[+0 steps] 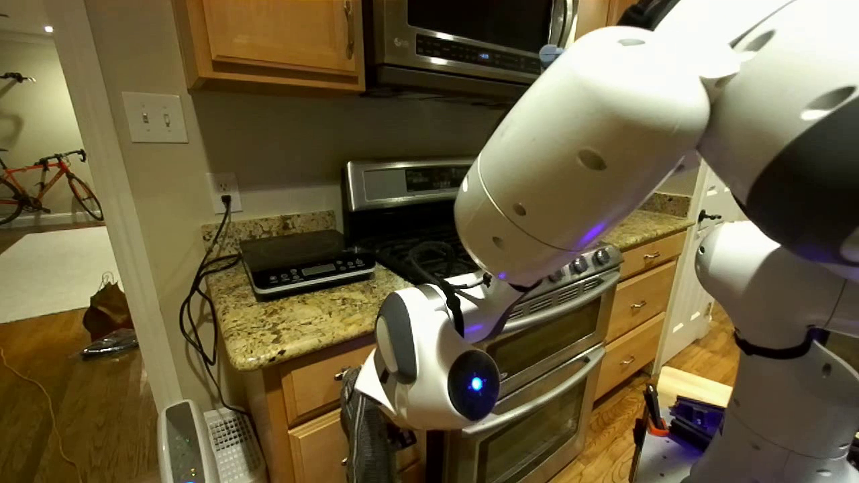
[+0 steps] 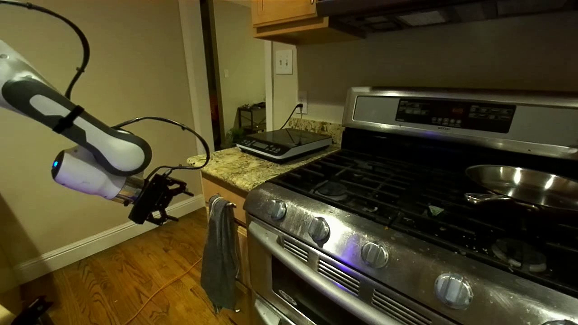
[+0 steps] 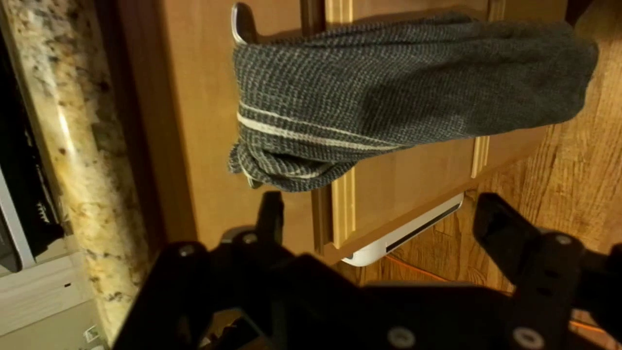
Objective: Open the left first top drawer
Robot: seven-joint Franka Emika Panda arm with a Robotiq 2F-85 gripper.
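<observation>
Clearly the claw (image 3: 380,216) gapes, holding nothing — the left top drawer (image 3: 209,121) lies ahead across a gap, just under the surface (image 3: 80,146), its level handle (image 3: 236,23) draped with a grey towel (image 3: 413,87).

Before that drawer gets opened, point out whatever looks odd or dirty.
A grey striped towel hangs bunched over the handle of the left top drawer; only the handle's ends show, so gripping it may be awkward. On the gas cooktop, pale specks and a greenish scrap lie scattered, like cooking mess.
</observation>
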